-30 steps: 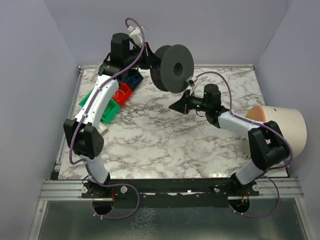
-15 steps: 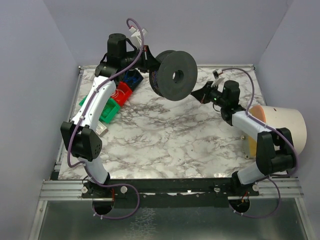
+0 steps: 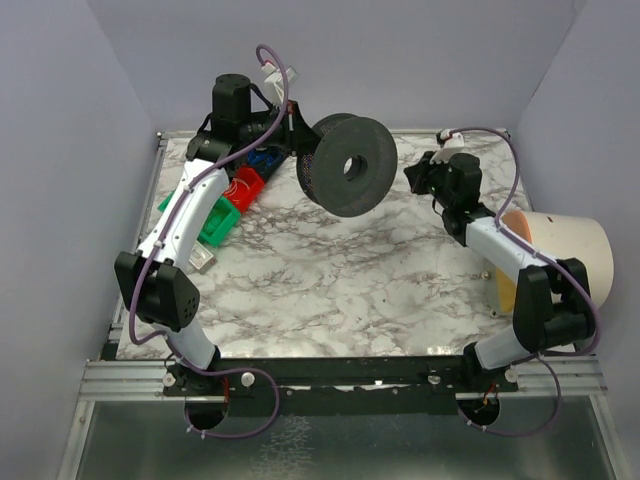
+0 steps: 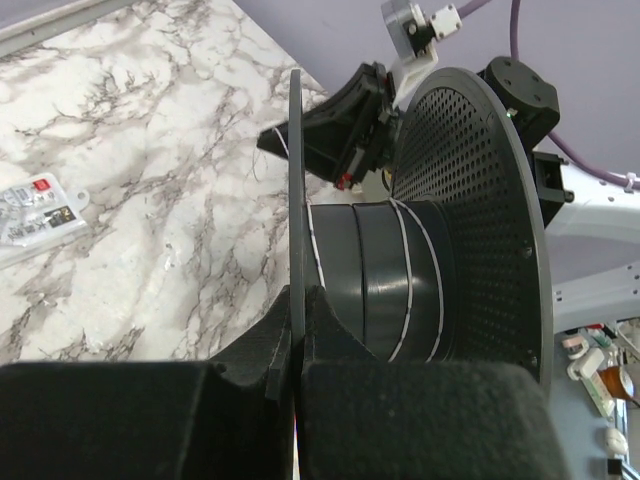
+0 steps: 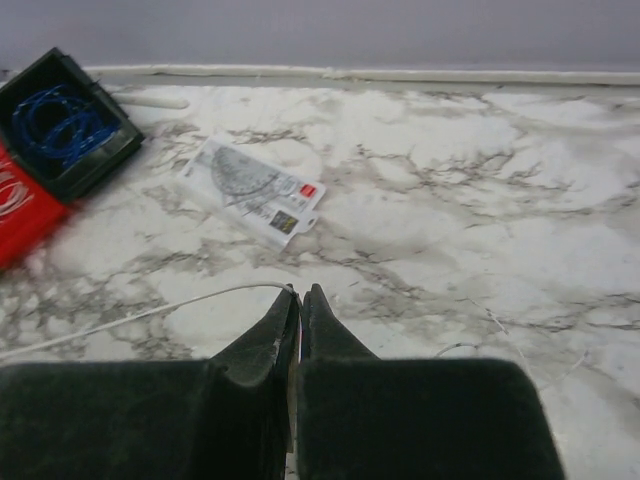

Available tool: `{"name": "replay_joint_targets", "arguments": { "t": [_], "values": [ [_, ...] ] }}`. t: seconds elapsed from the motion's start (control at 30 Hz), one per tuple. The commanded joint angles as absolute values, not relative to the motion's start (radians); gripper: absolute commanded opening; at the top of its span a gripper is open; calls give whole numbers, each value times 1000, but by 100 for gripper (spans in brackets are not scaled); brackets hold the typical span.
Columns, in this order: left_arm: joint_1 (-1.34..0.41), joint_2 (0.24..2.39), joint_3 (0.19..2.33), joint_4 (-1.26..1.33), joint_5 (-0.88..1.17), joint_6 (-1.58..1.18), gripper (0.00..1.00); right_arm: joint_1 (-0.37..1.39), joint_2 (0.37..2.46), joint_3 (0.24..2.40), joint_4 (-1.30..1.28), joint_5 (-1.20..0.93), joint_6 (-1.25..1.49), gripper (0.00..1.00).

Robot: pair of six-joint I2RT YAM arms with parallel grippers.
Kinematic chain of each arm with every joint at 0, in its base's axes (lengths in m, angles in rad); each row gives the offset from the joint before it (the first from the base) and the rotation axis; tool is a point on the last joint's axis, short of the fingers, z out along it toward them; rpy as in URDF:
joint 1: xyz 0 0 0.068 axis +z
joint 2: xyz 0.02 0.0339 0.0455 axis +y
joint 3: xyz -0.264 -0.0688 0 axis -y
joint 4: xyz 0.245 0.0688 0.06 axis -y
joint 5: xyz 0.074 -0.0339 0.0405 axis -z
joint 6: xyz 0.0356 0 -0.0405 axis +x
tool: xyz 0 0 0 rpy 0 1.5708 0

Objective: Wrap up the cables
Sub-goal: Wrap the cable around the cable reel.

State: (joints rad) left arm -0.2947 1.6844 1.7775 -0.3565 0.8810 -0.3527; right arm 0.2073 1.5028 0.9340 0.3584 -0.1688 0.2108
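My left gripper (image 3: 300, 135) is shut on one flange (image 4: 296, 180) of the big black spool (image 3: 350, 165) and holds it in the air over the far middle of the table. The spool's centre hole faces the top camera. A thin white cable (image 4: 405, 270) runs in a few turns round the spool's core. My right gripper (image 3: 412, 178) is just right of the spool and shut on the white cable (image 5: 150, 314), which leaves its tips (image 5: 298, 292) to the left. The left wrist view shows the right gripper (image 4: 330, 130) behind the spool.
Green (image 3: 205, 215), red (image 3: 246, 187) and black (image 3: 266, 160) boxes lie at the far left. A packaged protractor (image 5: 250, 187) lies on the marble table (image 3: 330, 280). A large pale cylinder (image 3: 565, 250) stands at the right edge. Walls close in the back and sides.
The left gripper has turned the spool so its holed face points more at the camera. My right gripper has moved right and back, from below the spool to its right side.
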Motion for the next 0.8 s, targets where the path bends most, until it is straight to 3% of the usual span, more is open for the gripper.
{"name": "replay_joint_targets", "arguments": {
  "t": [0.0,0.2,0.33,0.77],
  "values": [
    [-304,1631,1751,-344,988,-342,0,198,1534,990,368,40,114,0],
    [-322,1637,1739,-434,1002,-253,0,190,1564,1027,402,94,83,1],
    [-361,1662,1815,-643,880,-54,0,157,1578,1062,400,70,97,1],
    [-484,1677,1887,-770,446,172,0,76,1530,1123,345,-363,75,1]
  ]
}}
